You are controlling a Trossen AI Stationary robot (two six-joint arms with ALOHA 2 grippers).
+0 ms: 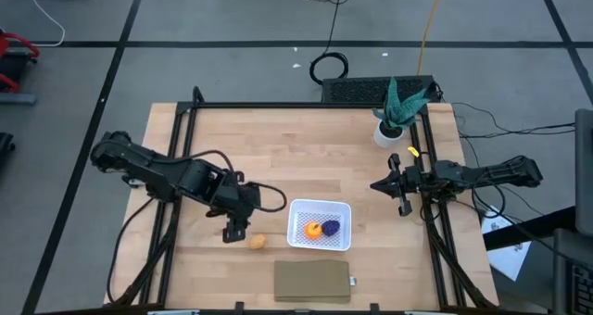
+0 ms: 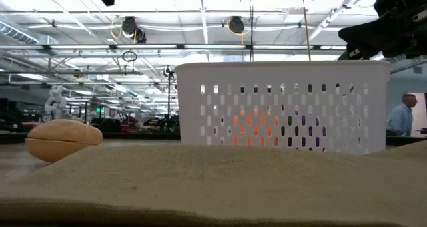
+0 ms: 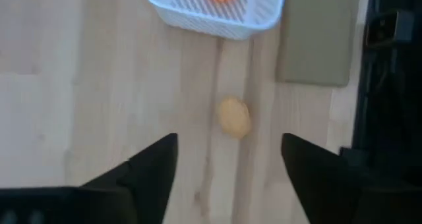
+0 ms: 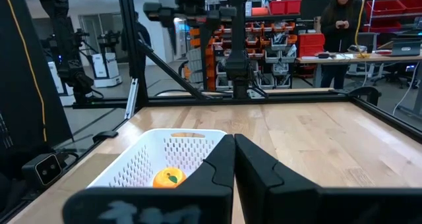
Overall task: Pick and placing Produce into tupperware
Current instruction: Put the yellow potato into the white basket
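The tan-brown oval (image 1: 258, 242) is lying on the wooden bench (image 1: 278, 148) just left of the tupperware (image 1: 320, 224), which is holding the orange piece (image 1: 314, 229) and the purple piece (image 1: 332, 227). The left tool (image 1: 235, 233) is hovering beside the oval with fingers spread, while the right tool (image 1: 398, 187) is waiting closed near the potted plant (image 1: 397, 111). A folded brown cloth is lying in front of the tupperware, filling the low view's foreground, with a workshop stretching behind.

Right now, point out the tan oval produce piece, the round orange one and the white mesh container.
tan oval produce piece (image 1: 258, 242), high view, its middle
round orange piece (image 1: 314, 229), high view, its top
white mesh container (image 1: 321, 205), high view, far rim
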